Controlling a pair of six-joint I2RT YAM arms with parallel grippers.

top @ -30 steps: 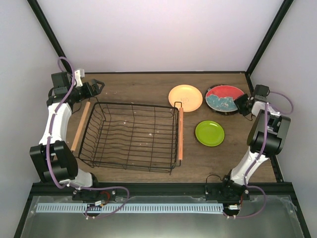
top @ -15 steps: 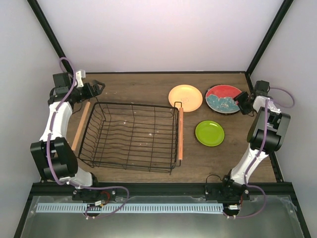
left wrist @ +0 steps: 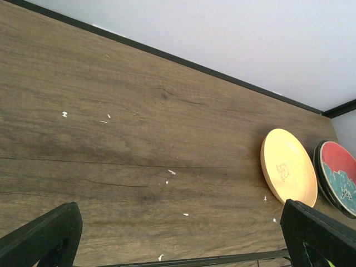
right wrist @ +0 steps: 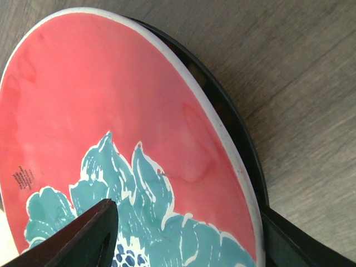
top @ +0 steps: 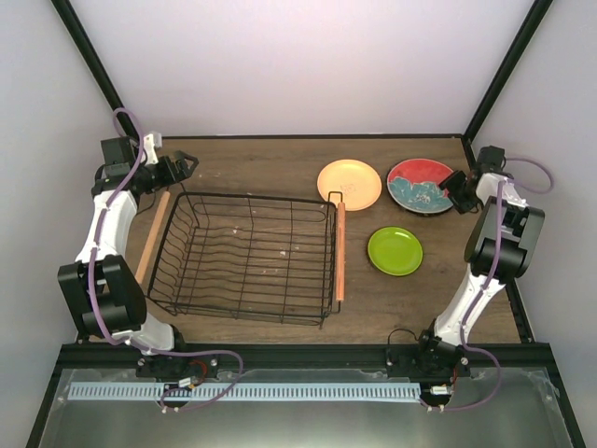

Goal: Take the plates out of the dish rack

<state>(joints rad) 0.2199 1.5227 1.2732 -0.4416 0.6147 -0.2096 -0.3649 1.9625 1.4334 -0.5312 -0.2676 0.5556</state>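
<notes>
The black wire dish rack [top: 247, 198] stands left of centre with no plates in it. The yellow-orange plate [top: 349, 184] lies flat behind its right handle and also shows in the left wrist view [left wrist: 287, 167]. The lime green plate [top: 395, 250] lies to the right. The red-and-teal plate [top: 422, 183] [right wrist: 111, 111] rests on a dark-rimmed plate [right wrist: 233, 128]. My right gripper [top: 455, 191] [right wrist: 189, 233] is open, its jaws astride that plate's right rim. My left gripper [top: 189, 164] [left wrist: 181, 239] is open and empty behind the rack's back left corner.
The rack has wooden rod handles on its left [top: 152, 237] and right [top: 340, 250] sides. Its top wire [left wrist: 222, 259] runs just below my left gripper. Black frame posts [top: 494, 84] stand at the back corners, with walls close behind.
My right gripper has turned slightly at the red-and-teal plate's edge. The left arm and the plates have not visibly moved.
</notes>
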